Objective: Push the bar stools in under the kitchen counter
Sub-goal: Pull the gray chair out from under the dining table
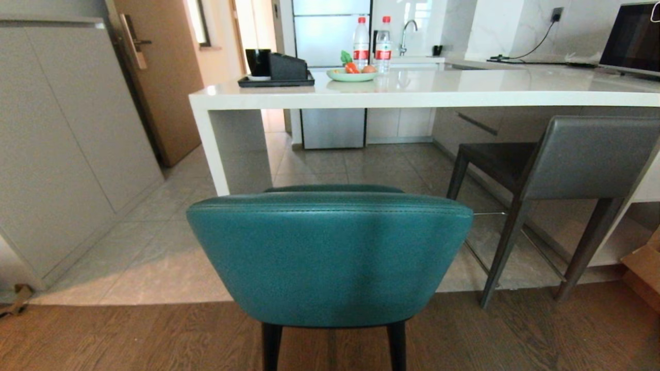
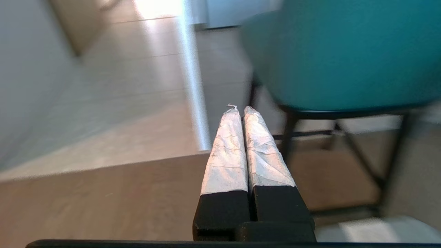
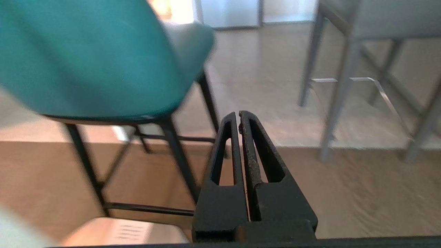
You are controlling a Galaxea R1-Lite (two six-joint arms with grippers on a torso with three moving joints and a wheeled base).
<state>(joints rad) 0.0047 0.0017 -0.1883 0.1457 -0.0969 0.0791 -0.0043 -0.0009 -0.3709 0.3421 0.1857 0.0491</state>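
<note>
The teal stool [image 1: 330, 257] hides its own seat and loses its legs below the head view's edge.

two bar stools are standing by one kitchen counter [image 1: 438, 90]: one teal stool [image 1: 330, 257] and one dark grey stool [image 1: 567, 159]. two water bottles [image 1: 361, 44] are sitting on the counter, along with one green plate [image 1: 351, 76] that is holding fruit, one black tray [image 1: 276, 81] and one screen [image 1: 631, 38]. one door [image 1: 160, 77] is showing at the left. two grippers are showing, the left gripper [image 2: 240, 109] and the right gripper [image 3: 237, 115], each with its fingers pressed together.
</note>
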